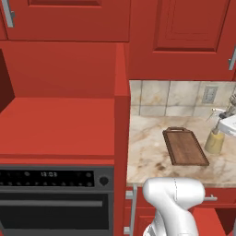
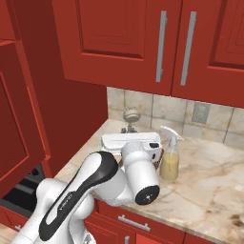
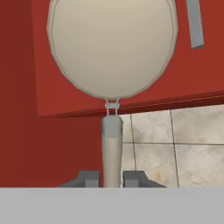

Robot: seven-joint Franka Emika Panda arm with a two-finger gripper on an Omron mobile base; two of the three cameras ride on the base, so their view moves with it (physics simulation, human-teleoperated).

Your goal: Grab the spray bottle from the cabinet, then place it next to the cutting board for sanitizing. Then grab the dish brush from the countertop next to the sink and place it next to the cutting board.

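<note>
My gripper (image 3: 111, 177) has its two fingertips either side of a pale stick handle, the dish brush (image 3: 111, 83), whose rounded head looms large before my hand camera; the fingers look clamped on it. Behind it I see red cupboard and tiled wall. From the base, the spray bottle (image 2: 170, 159) stands upright on the countertop (image 1: 147, 152), just beside the cutting board (image 1: 185, 146). At my left, the cabinet (image 1: 60, 124) niche stands open.
</note>
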